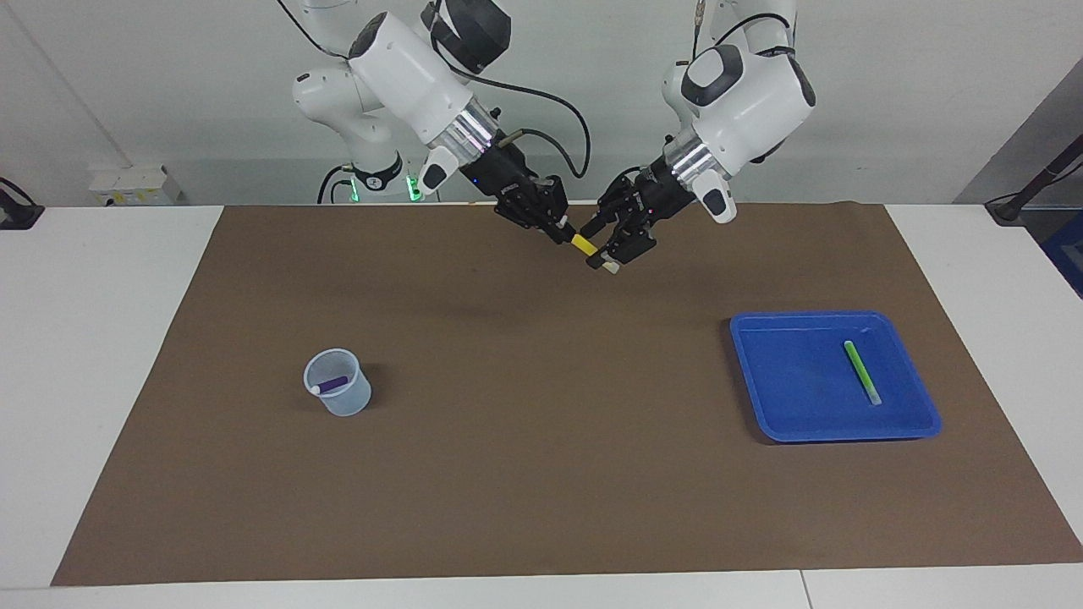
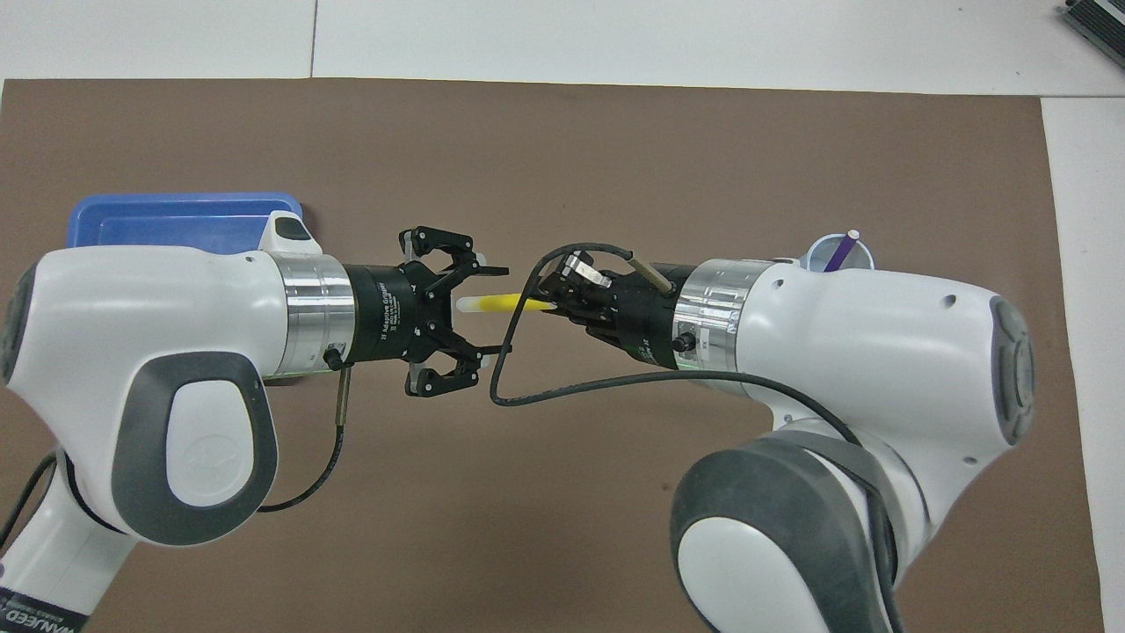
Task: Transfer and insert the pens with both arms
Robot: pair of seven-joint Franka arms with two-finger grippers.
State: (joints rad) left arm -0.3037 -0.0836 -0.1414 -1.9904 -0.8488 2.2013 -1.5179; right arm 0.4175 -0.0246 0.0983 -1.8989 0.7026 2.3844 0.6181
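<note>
Above the brown-matted desk (image 1: 541, 474), between blue plastic tray (image 1: 761, 397) and clear cup (image 1: 338, 395), the right gripper (image 1: 565, 232) fingers clamp the slim yellow marker pen (image 2: 503, 302) mid-handover, so the left gripper (image 2: 479, 305) fingers spread wide, holding nothing.

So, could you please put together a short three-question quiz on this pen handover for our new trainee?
1. True or false: the left gripper is clamped on the yellow pen.
2. Which gripper holds the yellow pen?
3. Where does the green pen lie: A in the cup, B on the brown mat, C in the blue tray?

Key
1. False: its fingers stand open around the pen.
2. The right gripper, shut on it over the mat.
3. C. The cup holds the purple pen.
</note>
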